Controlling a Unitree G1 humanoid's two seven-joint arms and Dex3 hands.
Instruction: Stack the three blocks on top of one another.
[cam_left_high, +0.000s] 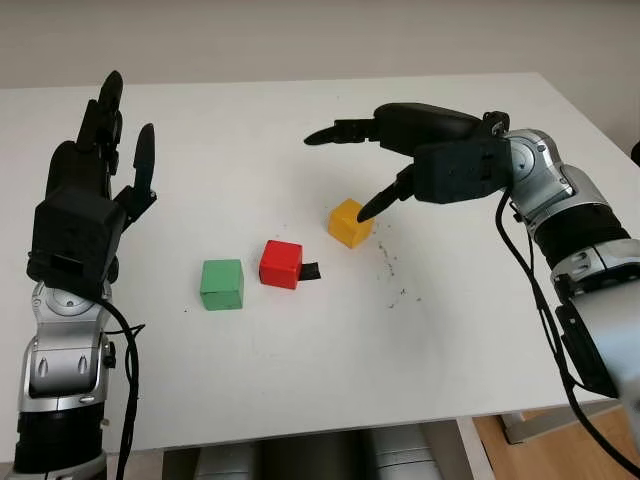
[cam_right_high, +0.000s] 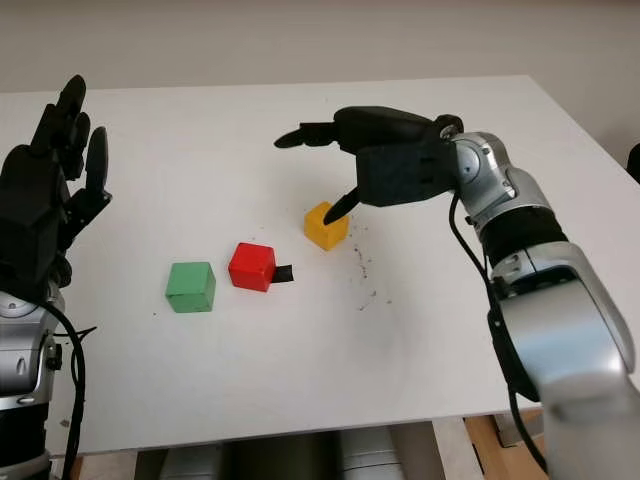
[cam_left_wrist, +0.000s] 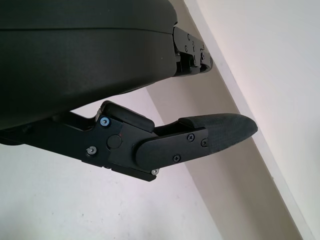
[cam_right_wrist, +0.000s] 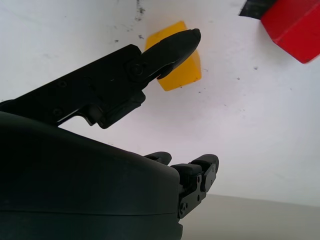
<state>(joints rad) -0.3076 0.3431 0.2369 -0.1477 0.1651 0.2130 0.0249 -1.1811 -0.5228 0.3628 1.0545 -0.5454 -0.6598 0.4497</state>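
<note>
**A:** What is sitting on the white table (cam_left_high: 300, 380)?

**B:** Three blocks are lying apart, unstacked. The green block (cam_left_high: 222, 285) is sitting on the left, the red block (cam_left_high: 281, 264) just beside it, and the yellow block (cam_left_high: 350, 223) farther back to the right. A small black tab (cam_left_high: 310, 272) is touching the red block. Dark specks (cam_left_high: 390, 270) are dotting the table near the yellow one.

**A:** And the hands?

**B:** The right hand (cam_left_high: 400, 160) is hovering open over the yellow block, holding nothing, one fingertip (cam_right_wrist: 185, 40) pointing down at it. The left hand (cam_left_high: 95, 190) is raised open at the left, gripping nothing.

**A:** Any writing?

**B:** No readable lettering.
</note>
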